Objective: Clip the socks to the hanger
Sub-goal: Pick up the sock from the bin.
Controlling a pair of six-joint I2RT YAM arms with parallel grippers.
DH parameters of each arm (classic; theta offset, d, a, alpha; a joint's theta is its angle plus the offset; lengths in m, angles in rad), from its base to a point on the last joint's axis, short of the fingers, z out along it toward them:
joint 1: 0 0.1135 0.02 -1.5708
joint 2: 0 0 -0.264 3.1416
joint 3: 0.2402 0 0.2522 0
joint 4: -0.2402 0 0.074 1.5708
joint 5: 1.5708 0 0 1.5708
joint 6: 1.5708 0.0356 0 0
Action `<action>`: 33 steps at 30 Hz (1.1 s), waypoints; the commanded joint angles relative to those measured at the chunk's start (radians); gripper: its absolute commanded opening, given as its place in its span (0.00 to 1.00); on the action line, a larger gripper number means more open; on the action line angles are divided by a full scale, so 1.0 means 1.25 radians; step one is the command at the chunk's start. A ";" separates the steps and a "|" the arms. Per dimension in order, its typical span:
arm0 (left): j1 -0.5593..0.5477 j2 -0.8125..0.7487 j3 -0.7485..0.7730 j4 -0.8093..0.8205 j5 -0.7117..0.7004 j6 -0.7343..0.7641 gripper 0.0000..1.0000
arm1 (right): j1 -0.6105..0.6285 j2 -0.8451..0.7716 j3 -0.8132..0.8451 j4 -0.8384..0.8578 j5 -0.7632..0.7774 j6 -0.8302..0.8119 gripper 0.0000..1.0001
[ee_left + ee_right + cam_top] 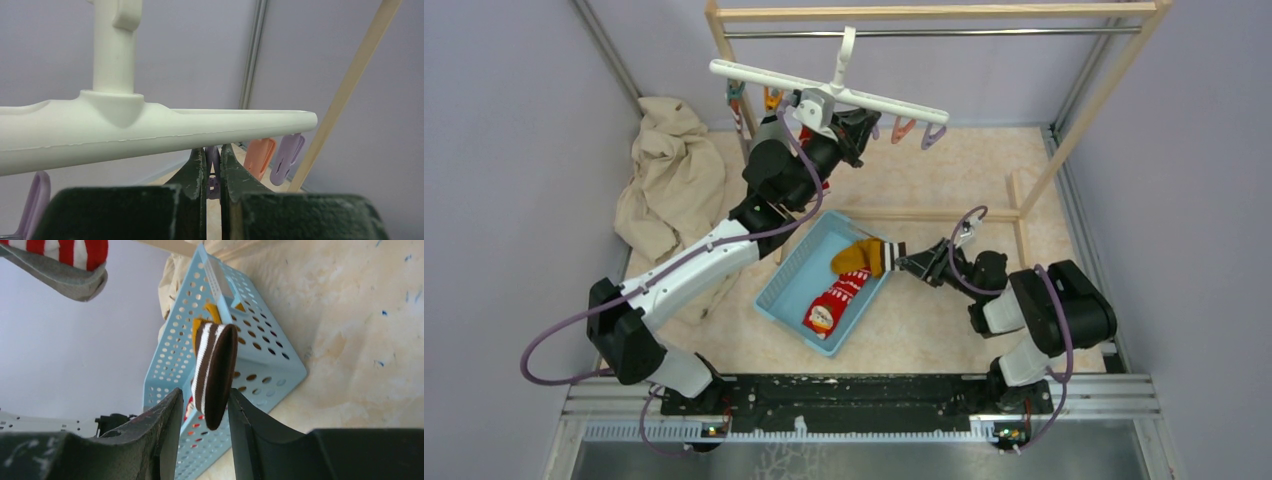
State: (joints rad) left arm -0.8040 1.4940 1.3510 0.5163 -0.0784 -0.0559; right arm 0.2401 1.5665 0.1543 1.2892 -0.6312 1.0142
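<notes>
Right gripper (202, 415) around mustard sock's cuff (215, 372)

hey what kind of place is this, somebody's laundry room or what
More likely a robot test cell staged as a laundry corner: two black-and-white arms bolted to a metal rail, plain grey partition walls, and a wooden-framed rack carrying a white plastic peg hanger.

No lettering, labels, brand marks or numbers can be read in any view — the red sock (834, 302) carries only white patterned bands and a cartoon face, no legible text
</notes>
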 commanded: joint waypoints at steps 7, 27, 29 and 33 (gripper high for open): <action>-0.006 0.002 -0.041 -0.116 0.016 0.005 0.01 | 0.005 0.053 0.050 0.087 -0.024 0.008 0.38; -0.006 -0.009 -0.049 -0.111 0.021 0.005 0.00 | 0.010 -0.224 0.077 -0.130 -0.129 -0.062 0.00; -0.006 -0.011 -0.050 -0.111 0.027 0.005 0.00 | 0.021 -0.357 0.162 -0.468 -0.102 -0.244 0.00; -0.007 -0.012 -0.055 -0.101 0.037 -0.003 0.00 | 0.031 -0.501 0.325 -0.922 0.009 -0.511 0.00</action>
State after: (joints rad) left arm -0.8043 1.4704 1.3281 0.5179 -0.0772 -0.0517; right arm 0.2665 1.0870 0.3702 0.7280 -0.7147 0.7670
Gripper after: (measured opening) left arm 0.073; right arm 0.022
